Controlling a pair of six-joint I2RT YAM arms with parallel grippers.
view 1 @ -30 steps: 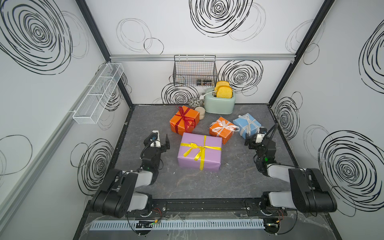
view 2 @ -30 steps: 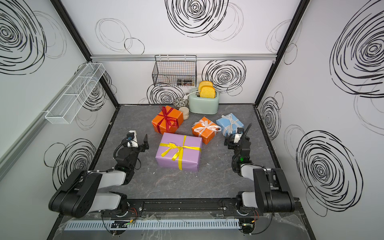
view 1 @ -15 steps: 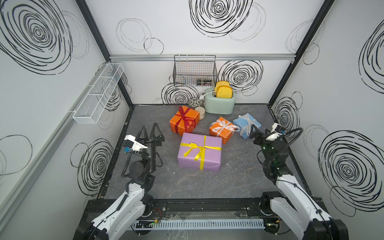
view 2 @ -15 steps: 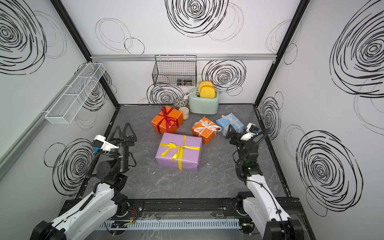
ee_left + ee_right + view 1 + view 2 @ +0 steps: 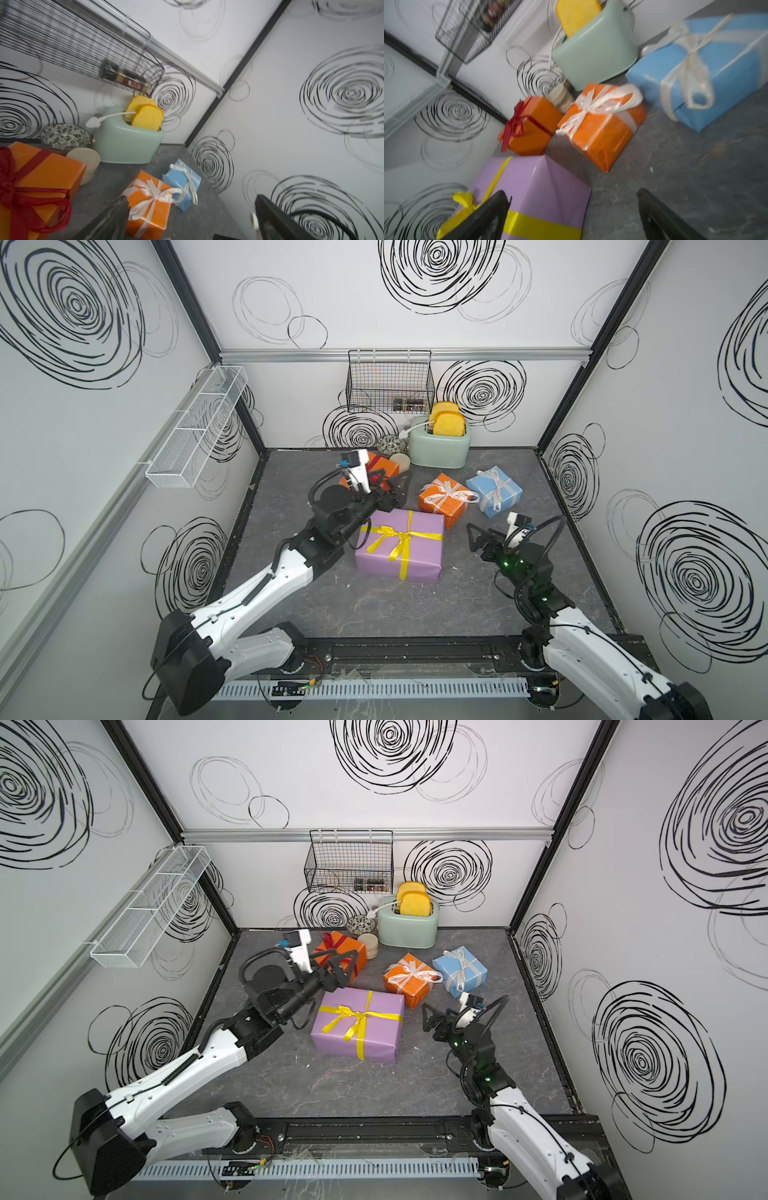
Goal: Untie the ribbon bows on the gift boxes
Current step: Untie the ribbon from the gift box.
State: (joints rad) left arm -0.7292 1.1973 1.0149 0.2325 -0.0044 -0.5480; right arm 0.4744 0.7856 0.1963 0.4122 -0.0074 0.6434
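- My left gripper and right gripper stood wide open — nothing held.
- Four gift boxes sat on the table, ribbon bows tied.
- The wire basket held jars; the toaster held two toast slices.

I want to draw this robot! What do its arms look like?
The left arm and right arm have white shells, black joints and looping black cables. The jaws are black and triangle-shaped. Each wrist carries a small white camera; the right arm shows green lights.
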